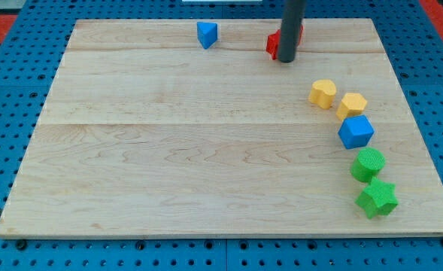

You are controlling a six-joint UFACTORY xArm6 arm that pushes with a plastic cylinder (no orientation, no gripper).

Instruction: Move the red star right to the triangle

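Note:
The red star (272, 44) lies near the view's top edge of the wooden board, mostly hidden behind my rod. My tip (286, 59) rests on the board just in front of the red star, touching or nearly touching it. The blue triangle (207, 35) lies to the view's left of the star, near the top edge, about a hand's width away.
At the view's right, a curved line of blocks: yellow heart (323, 93), yellow hexagon (352, 105), blue cube (356, 132), green cylinder (368, 164), green star (377, 199). The board's top edge (131, 21) is close behind the star and triangle.

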